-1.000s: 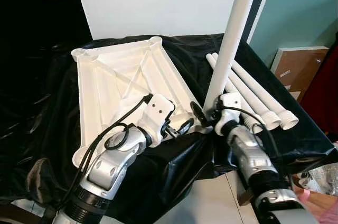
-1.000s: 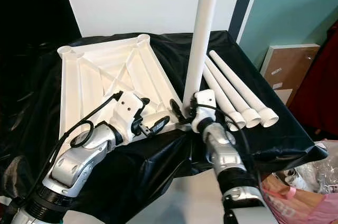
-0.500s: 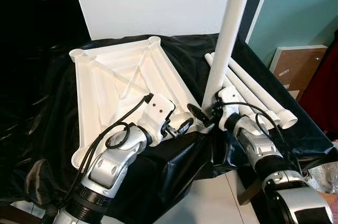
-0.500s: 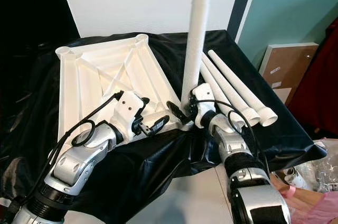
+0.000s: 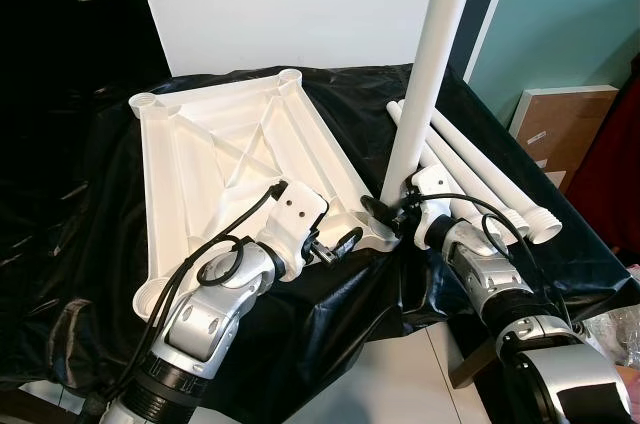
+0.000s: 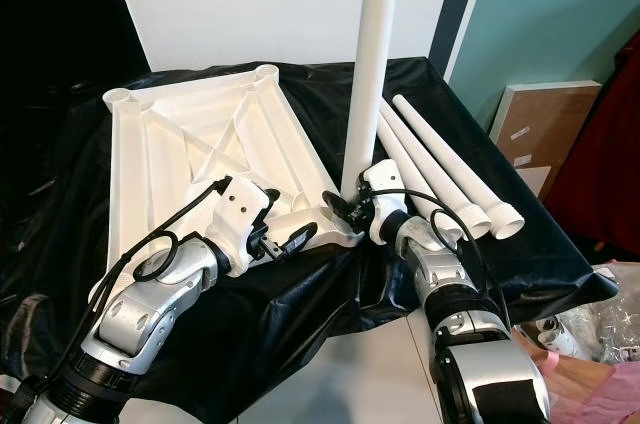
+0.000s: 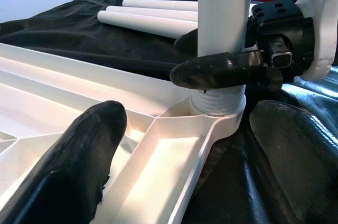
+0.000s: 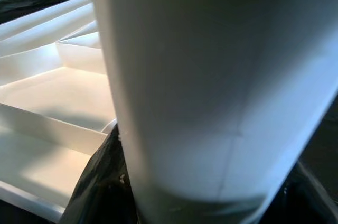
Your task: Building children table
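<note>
Leg one [image 5: 432, 54] stands upright between my right jaws [image 6: 352, 212], pinched just above its threaded end in the corner socket of the upturned tabletop [image 5: 215, 159]. Beside that socket my left jaws [image 5: 335, 245] hover spread above the rim; I judge three legs [image 6: 440, 169] remain, lying beyond my right jaws on the surface [image 5: 80, 194].
</note>
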Available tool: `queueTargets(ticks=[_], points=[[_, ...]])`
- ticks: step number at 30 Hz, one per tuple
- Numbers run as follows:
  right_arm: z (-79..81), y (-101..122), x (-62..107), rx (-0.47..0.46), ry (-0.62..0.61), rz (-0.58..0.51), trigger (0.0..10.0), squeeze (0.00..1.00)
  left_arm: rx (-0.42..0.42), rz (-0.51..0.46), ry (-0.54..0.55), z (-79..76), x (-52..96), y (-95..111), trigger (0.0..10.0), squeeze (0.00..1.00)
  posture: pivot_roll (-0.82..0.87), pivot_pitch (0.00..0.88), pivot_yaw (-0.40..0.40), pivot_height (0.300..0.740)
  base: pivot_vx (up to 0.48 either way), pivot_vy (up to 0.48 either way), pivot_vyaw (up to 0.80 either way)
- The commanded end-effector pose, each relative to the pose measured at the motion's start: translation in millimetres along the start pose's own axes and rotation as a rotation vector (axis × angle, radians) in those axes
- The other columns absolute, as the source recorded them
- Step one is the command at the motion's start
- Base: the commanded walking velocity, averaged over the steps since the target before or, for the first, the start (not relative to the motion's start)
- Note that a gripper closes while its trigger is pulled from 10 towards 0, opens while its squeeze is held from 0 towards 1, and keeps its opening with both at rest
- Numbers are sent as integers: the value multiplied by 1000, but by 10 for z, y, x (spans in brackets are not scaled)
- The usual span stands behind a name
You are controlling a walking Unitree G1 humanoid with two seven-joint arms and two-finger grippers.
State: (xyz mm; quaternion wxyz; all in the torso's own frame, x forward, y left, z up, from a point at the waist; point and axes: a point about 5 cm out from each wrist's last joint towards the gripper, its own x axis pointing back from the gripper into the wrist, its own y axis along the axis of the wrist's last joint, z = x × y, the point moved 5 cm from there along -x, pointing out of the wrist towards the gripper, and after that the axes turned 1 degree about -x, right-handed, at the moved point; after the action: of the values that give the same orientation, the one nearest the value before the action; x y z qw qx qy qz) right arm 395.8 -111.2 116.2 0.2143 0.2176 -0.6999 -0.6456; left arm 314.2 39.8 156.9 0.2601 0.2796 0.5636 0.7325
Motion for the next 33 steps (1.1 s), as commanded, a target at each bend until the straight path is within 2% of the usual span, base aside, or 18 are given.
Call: queueTargets(ticks=[1, 4, 7, 10, 13, 15, 22, 24, 27, 28, 29, 30, 32, 33], points=[[-15, -211, 62, -38, -45, 69, 10000, 0, -4, 14, -9, 8, 27, -17, 10000, 0, 20, 0, -38, 740, 0, 0, 0], [-75, -240, 93, -72, -156, 50, 10000, 0, 4, 20, 30, 81, 29, -40, 10000, 0, 20, 0, -39, 740, 0, 0, 0], [-75, -240, 93, -72, -156, 50, 10000, 0, 4, 20, 30, 81, 29, -40, 10000, 0, 20, 0, -39, 740, 0, 0, 0], [-96, -267, 138, -122, -297, 24, 10000, 0, 7, 40, 82, 180, 35, -88, 10000, 0, 14, 0, -34, 740, 0, 0, 0], [-99, -267, 153, -134, -341, 12, 10000, 0, 5, 48, 101, 216, 35, -103, 10000, 0, 12, 0, -32, 740, 0, 0, 0], [-75, -269, 167, -142, -410, -1, 10000, 0, 4, 77, 141, 295, 30, -156, 10000, 0, 8, 0, -30, 740, 0, 0, 0], [34, -243, 148, -170, -482, -25, 10000, 0, -8, 154, 198, 417, 29, -309, 10000, 0, 5, 0, -30, 740, 0, 0, 0], [87, -221, 129, -195, -487, -45, 10000, 0, -61, 222, 242, 500, 23, -420, 10000, 0, 16, 0, -37, 740, 0, 0, 0], [138, -201, 120, -207, -479, -55, 10000, 0, -76, 258, 286, 585, 0, -467, 10000, 0, 17, 0, -39, 740, 0, 0, 0], [156, -193, 118, -208, -472, -57, 10000, 553, -95, 269, 302, 627, -16, -467, 10000, 0, 21, 0, -42, 740, 0, 0, 0], [156, -193, 118, -208, -472, -57, 10000, 553, -95, 269, 302, 627, -16, -467, 10000, 0, 21, 0, -42, 740, 0, 0, 0], [179, -175, 120, -213, -462, -67, 10000, 1000, -100, 273, 313, 658, -33, -462, 10000, 0, 20, 0, -43, 740, 0, 0, 0], [179, -175, 120, -213, -462, -67, 10000, 1000, -100, 273, 313, 658, -33, -462, 10000, 0, 20, 0, -43, 740, 0, 0, 0], [203, -123, 127, -215, -441, -85, 10000, 1000, -110, 274, 322, 714, -69, -437, 10000, 0, 19, 0, -46, 740, 0, 0, 0]])
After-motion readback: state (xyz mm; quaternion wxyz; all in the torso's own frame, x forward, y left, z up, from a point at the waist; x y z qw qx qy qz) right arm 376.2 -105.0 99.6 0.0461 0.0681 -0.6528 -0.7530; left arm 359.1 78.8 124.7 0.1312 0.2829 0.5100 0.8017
